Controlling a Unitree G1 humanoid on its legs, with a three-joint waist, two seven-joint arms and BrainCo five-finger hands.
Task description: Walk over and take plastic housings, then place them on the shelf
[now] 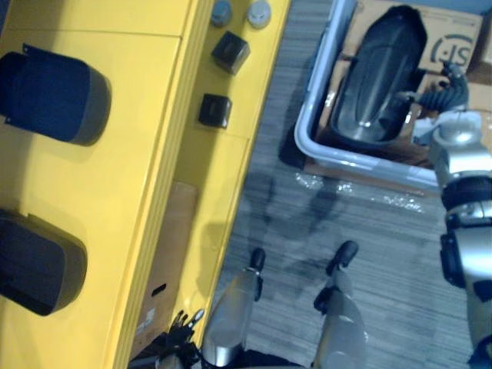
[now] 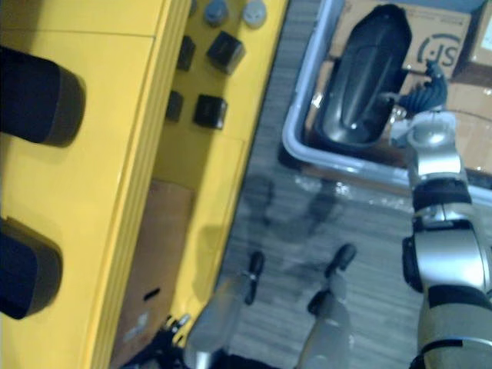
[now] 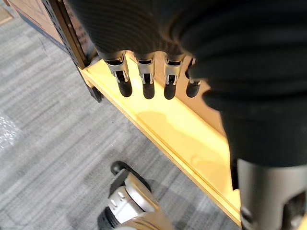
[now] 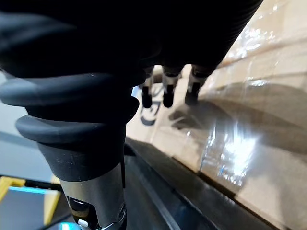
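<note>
A long black plastic housing [image 1: 380,77] lies in a light blue bin [image 1: 307,140] on the floor at the upper right. My right hand [image 1: 444,91] hovers over the bin just beside the housing's right edge. In the right wrist view its fingers [image 4: 165,93] hang relaxed above taped cardboard and hold nothing, with the housing's dark edge [image 4: 192,201] below them. Two more dark housings [image 1: 54,96] [image 1: 34,261] rest on top of the yellow shelf [image 1: 138,177] at the left. My left hand [image 3: 146,81] hangs open and empty beside the shelf's lower board.
Several small dark blocks [image 1: 230,51] [image 1: 214,110] and two grey round caps [image 1: 221,11] sit on a lower yellow level. A cardboard box [image 1: 165,269] stands under the shelf. More cardboard boxes [image 1: 453,46] lie in the bin. Grey carpet [image 1: 346,223] lies between shelf and bin.
</note>
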